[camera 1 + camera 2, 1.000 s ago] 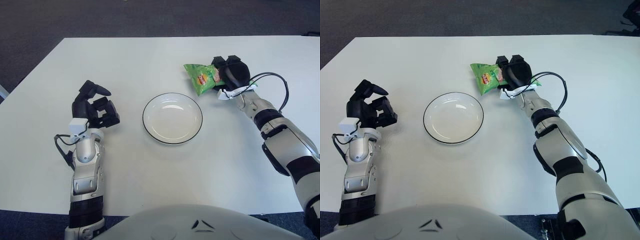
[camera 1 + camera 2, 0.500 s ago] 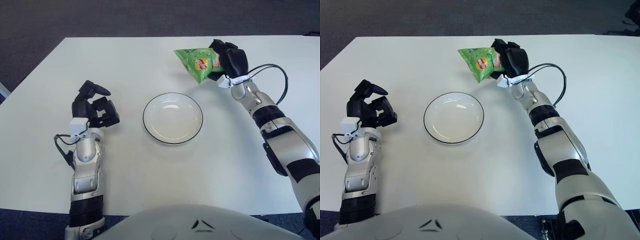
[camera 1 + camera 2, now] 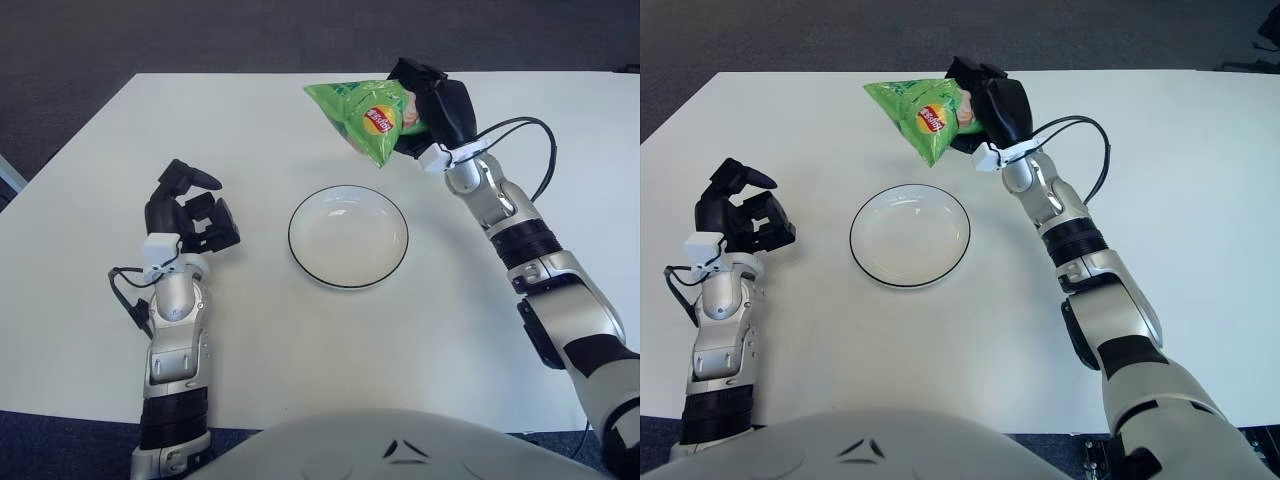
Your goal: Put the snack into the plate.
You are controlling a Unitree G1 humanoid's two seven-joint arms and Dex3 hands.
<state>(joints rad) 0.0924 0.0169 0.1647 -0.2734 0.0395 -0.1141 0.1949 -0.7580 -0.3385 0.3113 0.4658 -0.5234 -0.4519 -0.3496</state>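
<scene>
Lifted higher, snack (image 3: 365, 116) gripped by right hand (image 3: 437, 105) beyond plate (image 3: 348, 236).

Both arms are silver-grey metal with black bands at the joints. The left hand (image 3: 188, 213), at the left of the frame, has blocky black fingers, a small white block at the wrist and a thin black cable looping beside it. The right hand (image 3: 437, 105), upper right, is black too, with a white wrist clip and a longer black cable arcing outward. A pale grey rounded chest fills the bottom edge.
</scene>
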